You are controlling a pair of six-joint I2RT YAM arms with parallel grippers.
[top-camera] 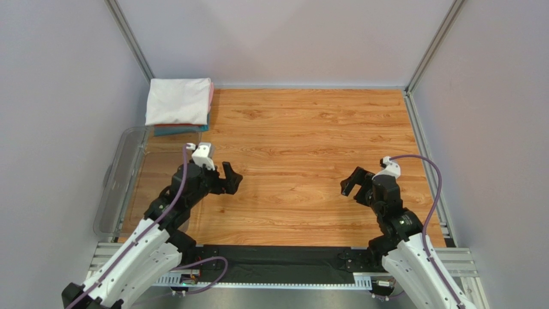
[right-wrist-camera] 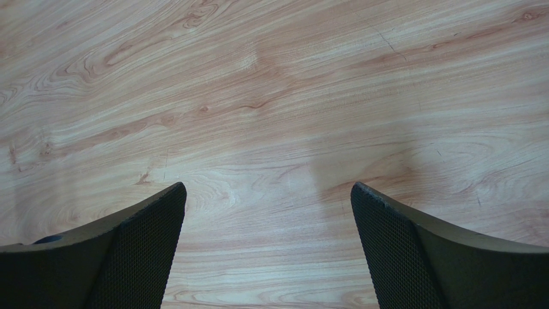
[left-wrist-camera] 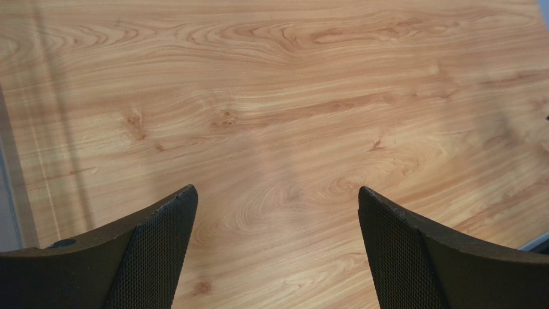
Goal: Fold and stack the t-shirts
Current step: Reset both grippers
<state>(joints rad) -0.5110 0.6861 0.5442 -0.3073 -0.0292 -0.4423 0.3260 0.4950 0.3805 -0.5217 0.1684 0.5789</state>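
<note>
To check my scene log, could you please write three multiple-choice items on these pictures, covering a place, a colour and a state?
1. Where is the stack of tees?
A. the far left corner of the table
B. the table's middle
C. the near right corner

2. What colour is the top tee?
A. teal
B. white
C. pink

3. How are the left gripper and the right gripper?
A. both shut on cloth
B. one open, one shut
C. both open and empty

Answers:
1 A: the top view shows the stack in that corner.
2 B: white cloth covers the coloured edges beneath.
3 C: each wrist view shows spread fingers over bare wood.
</note>
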